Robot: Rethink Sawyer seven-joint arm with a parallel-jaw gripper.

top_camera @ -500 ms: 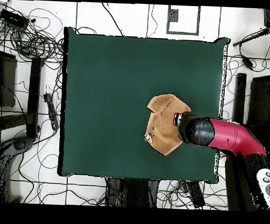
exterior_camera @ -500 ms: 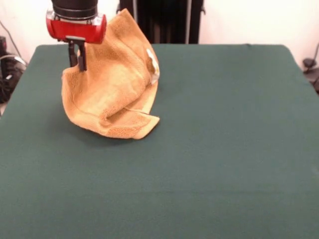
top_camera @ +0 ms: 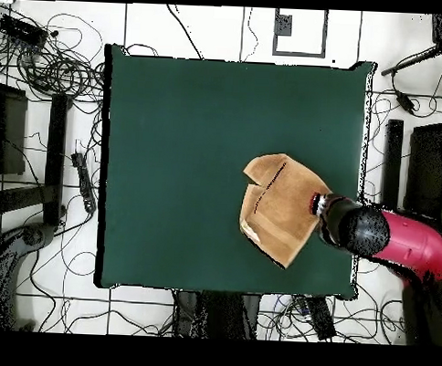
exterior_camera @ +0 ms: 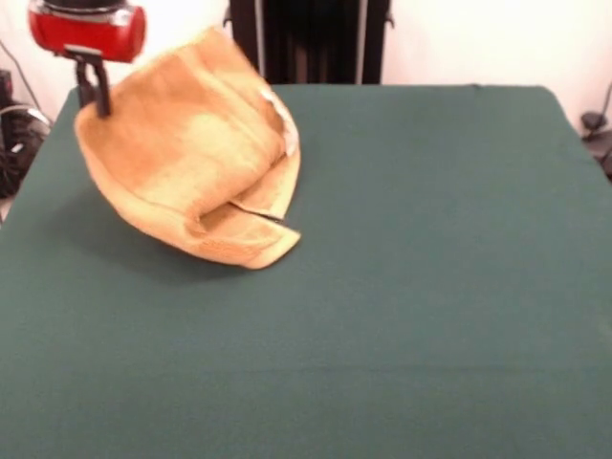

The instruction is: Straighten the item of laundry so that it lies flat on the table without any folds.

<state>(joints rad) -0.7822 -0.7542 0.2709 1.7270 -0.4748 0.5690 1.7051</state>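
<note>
The golden-orange towel (exterior_camera: 191, 163) is lifted at one corner and drapes down onto the green table (exterior_camera: 430, 268), still folded over itself near its lower edge. A small white tag (exterior_camera: 287, 129) shows on its right side. My gripper (exterior_camera: 94, 96) hangs at the far left of the front view, shut on the towel's upper left corner. In the overhead view the towel (top_camera: 278, 209) lies near the table's (top_camera: 190, 143) lower right, with the gripper (top_camera: 317, 204) at its right edge.
Cables (top_camera: 47, 64) and stands lie on the floor around the table. A black stand (exterior_camera: 311, 38) rises behind the table's far edge. The gripper is close to the table's side edge (top_camera: 360, 224).
My gripper has moved left in the front view, toward the table's edge, pulling the held corner with it. The towel has stretched out wider.
</note>
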